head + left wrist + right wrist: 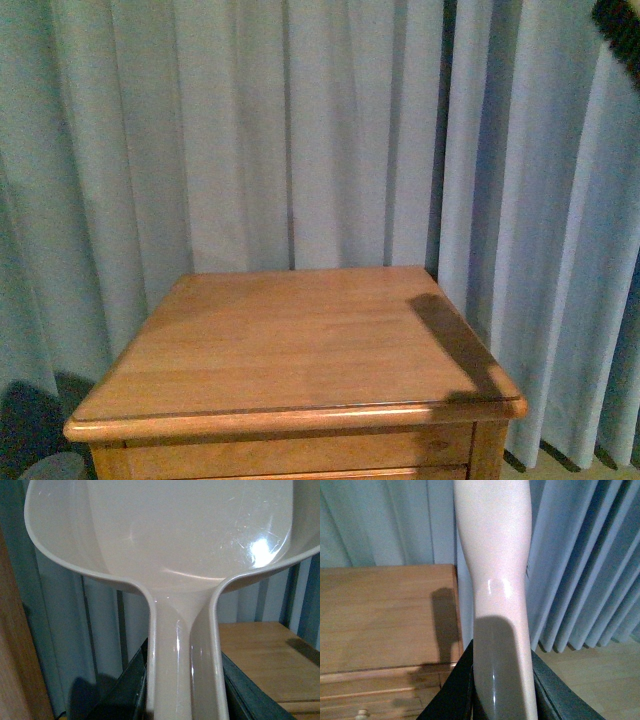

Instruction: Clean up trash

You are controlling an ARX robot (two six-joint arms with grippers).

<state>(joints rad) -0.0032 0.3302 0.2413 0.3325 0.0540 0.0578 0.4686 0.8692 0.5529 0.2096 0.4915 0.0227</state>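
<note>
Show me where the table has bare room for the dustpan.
The whole wooden tabletop shows bare, from the curtain behind to its front edge; only a shadow falls across the right side. Nowhere crowded.

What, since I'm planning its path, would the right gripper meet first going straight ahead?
Probably the curtain: the right gripper, shut on a pale pink handle, points just past the wooden table edge, though depth is unclear.

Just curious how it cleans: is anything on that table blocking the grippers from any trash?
No trash shows in any view, so no path can be judged. Nothing visible stands on the table. The left gripper holds a dustpan, the right gripper a pale handle.
</note>
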